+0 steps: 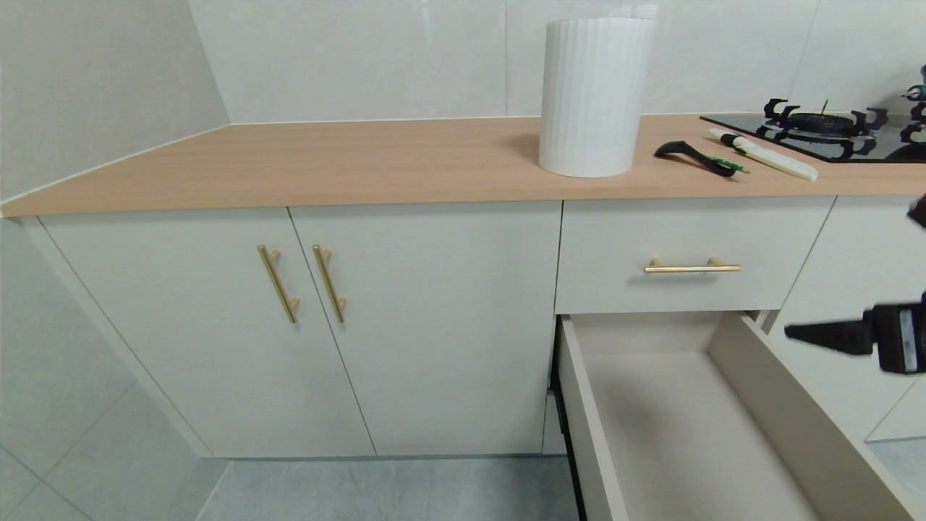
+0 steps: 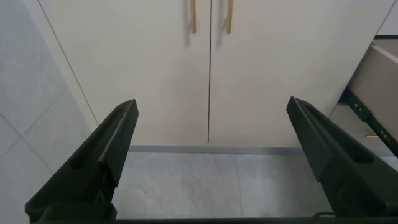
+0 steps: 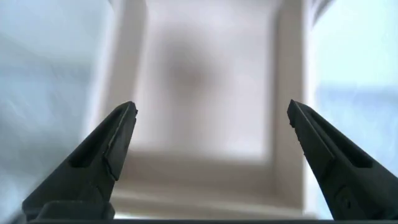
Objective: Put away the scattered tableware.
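Head view first: where does the tableware lie?

— On the wooden table, toward its right end. A black utensil with a green tip lies just beside a white knife. Both are flat, between a tall white ribbed container and the black stove. I cannot tell whether the two pieces touch.

— And the drawers?

— Two sit below that spot. The upper drawer is closed, its gold bar handle level. The lower drawer is pulled well out, its pale floor and walls in view.

— What of the end effectors?

— The right end effector hangs by the open drawer's right side. In the right wrist view its dark fingers are spread wide, with the blurred drawer seen through the gap. The left end effector is spread just as wide. It is low before the double cabinet doors, with the grey floor beneath and the doors' upright gold handles above.

— Any writing to read?

— A pale strip on the right end effector's body may be a label. Any print on it is too small to tell.
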